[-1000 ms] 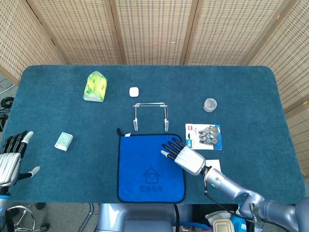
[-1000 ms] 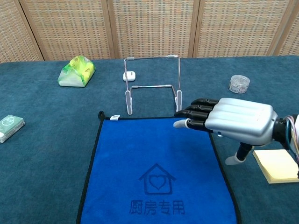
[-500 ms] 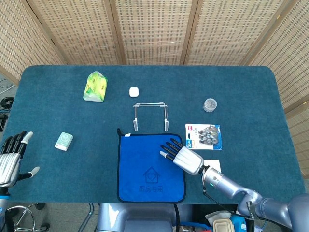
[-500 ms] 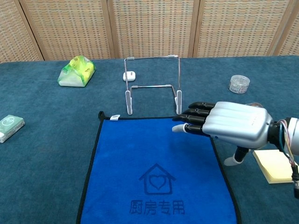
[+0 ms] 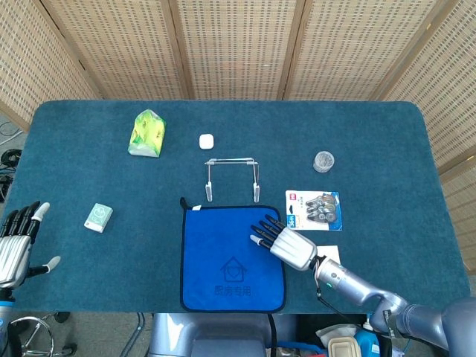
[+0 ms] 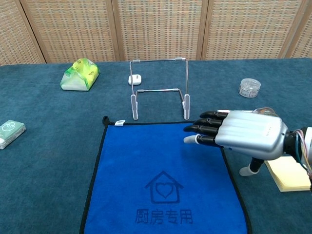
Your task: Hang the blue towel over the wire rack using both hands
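Note:
The blue towel (image 5: 223, 253) (image 6: 156, 180) lies flat at the table's front edge, with a house logo on it. Just behind it stands the wire rack (image 5: 232, 177) (image 6: 159, 87), upright and bare. My right hand (image 5: 286, 244) (image 6: 243, 134) hovers palm down over the towel's right edge, fingers stretched out toward the rack and holding nothing. My left hand (image 5: 16, 245) is open at the table's far left edge, well away from the towel; the chest view does not show it.
A green-yellow packet (image 5: 147, 132), a small white case (image 5: 207, 140), a clear round jar (image 5: 323, 161), a blister card (image 5: 313, 210), a yellow notepad (image 6: 288, 173) and a small mint box (image 5: 97, 217) lie around on the dark teal table (image 5: 387, 149).
My right hand has drifted slightly back toward the front right and a little lower over the towel's right edge. The left hand and the towel have not moved.

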Tool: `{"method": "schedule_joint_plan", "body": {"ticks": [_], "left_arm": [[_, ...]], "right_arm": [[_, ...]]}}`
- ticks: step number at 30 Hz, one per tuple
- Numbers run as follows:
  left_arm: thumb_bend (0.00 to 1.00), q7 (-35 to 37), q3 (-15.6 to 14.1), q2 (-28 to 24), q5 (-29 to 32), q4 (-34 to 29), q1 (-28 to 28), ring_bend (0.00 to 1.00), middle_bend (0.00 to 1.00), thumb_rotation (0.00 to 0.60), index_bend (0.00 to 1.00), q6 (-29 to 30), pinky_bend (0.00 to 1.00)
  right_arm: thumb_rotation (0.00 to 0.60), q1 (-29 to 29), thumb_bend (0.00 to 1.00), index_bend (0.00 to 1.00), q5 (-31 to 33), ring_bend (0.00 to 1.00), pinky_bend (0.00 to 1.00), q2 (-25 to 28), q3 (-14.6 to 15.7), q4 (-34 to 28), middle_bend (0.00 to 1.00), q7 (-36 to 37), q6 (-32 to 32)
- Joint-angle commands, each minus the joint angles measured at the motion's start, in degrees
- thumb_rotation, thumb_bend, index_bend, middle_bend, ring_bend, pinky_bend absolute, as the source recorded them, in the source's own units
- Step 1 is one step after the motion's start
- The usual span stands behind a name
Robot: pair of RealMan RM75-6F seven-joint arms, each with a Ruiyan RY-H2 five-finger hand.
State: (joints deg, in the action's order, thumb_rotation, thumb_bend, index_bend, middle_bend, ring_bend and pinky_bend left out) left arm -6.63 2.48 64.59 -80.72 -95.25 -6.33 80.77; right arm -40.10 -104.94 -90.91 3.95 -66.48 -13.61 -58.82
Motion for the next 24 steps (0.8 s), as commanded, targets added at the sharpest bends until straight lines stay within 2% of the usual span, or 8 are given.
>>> {"method": "schedule_joint_plan", "body": {"ticks": [1,6,15,18,24], "left_arm": [[0.19,0.1,0.0,-0.1,0.0,0.0,0.0,0.0,0.0,0.6,0.0,0.0,0.0],[0.19,0.5,0.0,-0.2,0.2,0.2,0.1,0.0,0.0,0.6,0.0,0.0,0.0],[0.19,1.3,0.1,-0.3,0.7,0.6,0.0,0.0,0.0,0.6,0.0,-0.5,0.0],[0.19,1.3,0.2,-0.3,0.7,0.6,0.0,0.0,0.0,0.6,0.0,-0.5,0.0],[0.19,1.4,0.1,-0.3,0.8,0.7,-0.1,0.0,0.0,0.6,0.0,-0.7,0.0]], "right_arm": [[0.6,-0.1,0.0,0.0,0.2,0.0,0.0,-0.5,0.2,0.2,0.0,0.1,0.2],[0.6,-0.3,0.0,0.0,0.6,0.0,0.0,-1.3,0.3,0.1,0.0,0.3,0.2],[0.6,-1.3,0.0,0.02,3.7,0.0,0.0,-4.3,-2.0,-0.4,0.0,1.8,0.7],[0.6,-1.4,0.05,0.05,4.1,0.0,0.0,-4.5,-2.4,-0.8,0.0,2.3,0.5],[0.6,-1.7,0.22,0.18,4.2,0.0,0.0,-4.6,-2.3,-1.0,0.0,2.7,-0.1]]}}
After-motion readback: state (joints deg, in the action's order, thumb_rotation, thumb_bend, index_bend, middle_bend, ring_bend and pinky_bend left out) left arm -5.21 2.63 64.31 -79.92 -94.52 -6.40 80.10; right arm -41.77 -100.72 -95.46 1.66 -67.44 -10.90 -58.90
